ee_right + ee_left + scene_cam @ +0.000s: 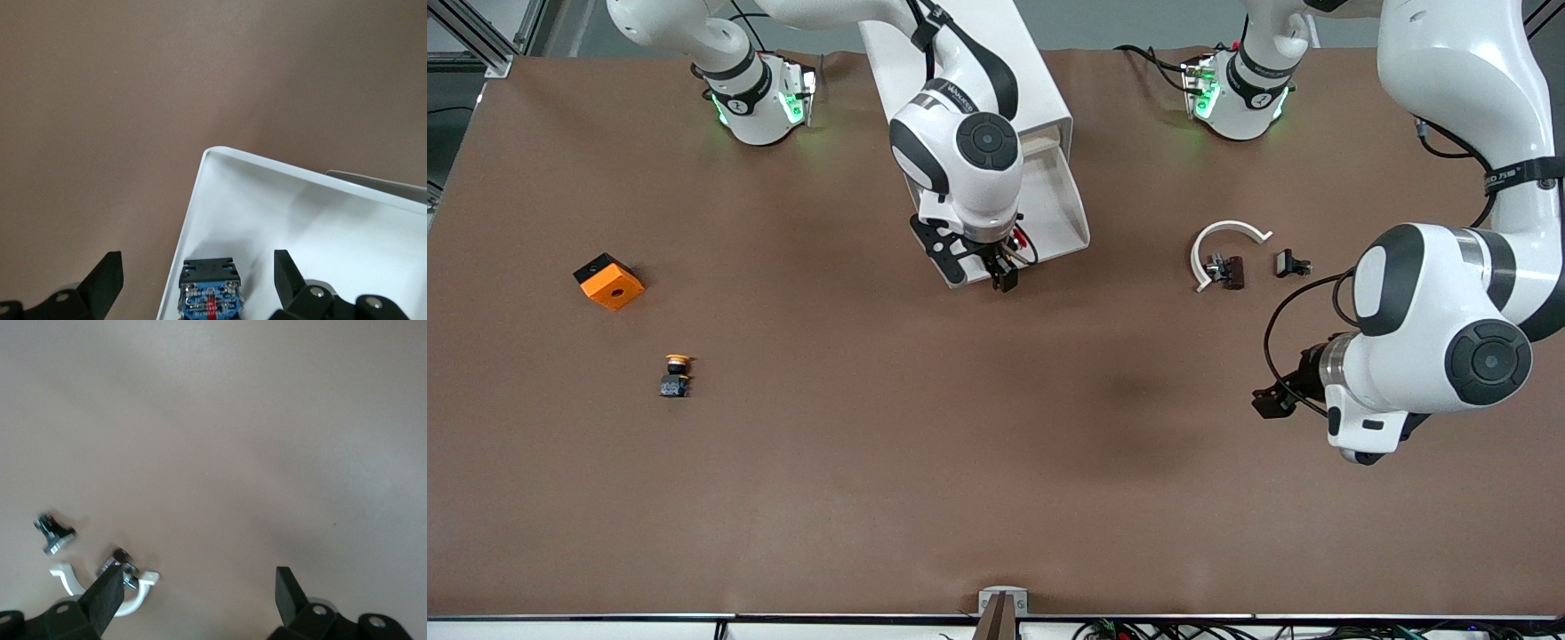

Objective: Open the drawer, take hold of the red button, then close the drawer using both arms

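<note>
**A:** ok headcount: one brown table [996, 498], one white cabinet [1040, 98] with one drawer [1063, 209] pulled out, two arms. Smaller bits: one orange cube [608, 282], one yellow-capped button [676, 374], one white curved clip [1223, 249], two little black parts [1290, 263].

**B:** and the red one?

**A:** one button [211, 290], inside the drawer by its front corner. The right gripper [1000, 267] is above it, jaws spread, holding nothing. The left gripper [200, 600] hangs over bare table near the clip, also spread and empty. Loads of open table toward the front camera.
</note>
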`<state>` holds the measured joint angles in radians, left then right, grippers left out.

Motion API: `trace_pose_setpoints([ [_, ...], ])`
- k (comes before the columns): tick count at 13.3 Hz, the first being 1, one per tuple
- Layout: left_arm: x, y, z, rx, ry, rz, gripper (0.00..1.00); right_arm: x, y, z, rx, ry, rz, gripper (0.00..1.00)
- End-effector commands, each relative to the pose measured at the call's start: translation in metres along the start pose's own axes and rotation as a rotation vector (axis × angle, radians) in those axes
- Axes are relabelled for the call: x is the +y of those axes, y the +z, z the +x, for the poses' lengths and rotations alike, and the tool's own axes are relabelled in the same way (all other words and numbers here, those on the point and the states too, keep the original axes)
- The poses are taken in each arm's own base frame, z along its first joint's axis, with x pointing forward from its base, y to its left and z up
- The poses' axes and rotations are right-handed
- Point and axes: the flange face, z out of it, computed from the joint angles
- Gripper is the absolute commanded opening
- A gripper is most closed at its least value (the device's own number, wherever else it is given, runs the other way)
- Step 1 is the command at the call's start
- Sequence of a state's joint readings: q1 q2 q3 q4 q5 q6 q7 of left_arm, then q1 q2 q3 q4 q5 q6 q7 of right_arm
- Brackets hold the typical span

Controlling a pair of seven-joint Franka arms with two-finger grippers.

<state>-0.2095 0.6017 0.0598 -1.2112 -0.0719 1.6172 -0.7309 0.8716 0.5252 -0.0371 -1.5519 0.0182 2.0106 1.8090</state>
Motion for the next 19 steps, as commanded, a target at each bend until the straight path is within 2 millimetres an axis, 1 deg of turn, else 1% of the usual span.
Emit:
trace_pose_setpoints([
  [1, -0.009, -0.001, -0.003, 0.011, 0.152, 0.02, 1.0, -0.006, -0.003, -0.006, -0.011, 0.009, 0.006, 1.0],
  [3, -0.014, -0.002, -0.009, 0.015, 0.2, 0.037, 1.0, -0.006, -0.003, -0.007, -0.013, 0.005, 0.005, 1.0],
  [6, -0.01, 0.002, -0.025, -0.001, 0.269, 0.047, 1.0, -0.006, -0.003, -0.007, -0.019, 0.006, 0.005, 1.0],
  [8, -0.004, 0.013, -0.037, 0.01, 0.312, 0.026, 1.0, -0.005, -0.003, -0.01, -0.018, 0.002, 0.004, 1.0],
  [9, 0.0, 0.023, -0.045, 0.025, 0.328, 0.01, 1.0, -0.005, -0.003, -0.01, -0.02, 0.002, 0.004, 0.99],
  [11, 0.011, 0.046, -0.074, 0.068, 0.378, -0.035, 1.0, -0.005, -0.002, -0.012, -0.038, 0.01, -0.001, 0.95],
  [13, 0.015, 0.064, -0.102, 0.116, 0.419, -0.079, 1.0, -0.005, -0.002, -0.013, -0.047, 0.0, -0.003, 0.85],
  [14, 0.018, 0.071, -0.113, 0.124, 0.437, -0.087, 1.0, -0.004, -0.002, -0.013, -0.049, 0.0, -0.003, 0.78],
  [15, 0.021, 0.074, -0.122, 0.122, 0.45, -0.088, 1.0, -0.004, -0.002, -0.015, -0.049, -0.003, -0.003, 0.68],
  [17, 0.028, 0.074, -0.144, 0.116, 0.485, -0.089, 1.0, -0.003, -0.002, -0.018, -0.049, -0.023, -0.004, 0.42],
  [18, 0.032, 0.077, -0.152, 0.111, 0.501, -0.086, 1.0, -0.003, -0.002, -0.017, -0.049, -0.025, -0.004, 0.31],
  [19, 0.034, 0.08, -0.154, 0.11, 0.507, -0.087, 1.0, -0.003, -0.002, -0.019, -0.049, -0.026, -0.003, 0.23],
])
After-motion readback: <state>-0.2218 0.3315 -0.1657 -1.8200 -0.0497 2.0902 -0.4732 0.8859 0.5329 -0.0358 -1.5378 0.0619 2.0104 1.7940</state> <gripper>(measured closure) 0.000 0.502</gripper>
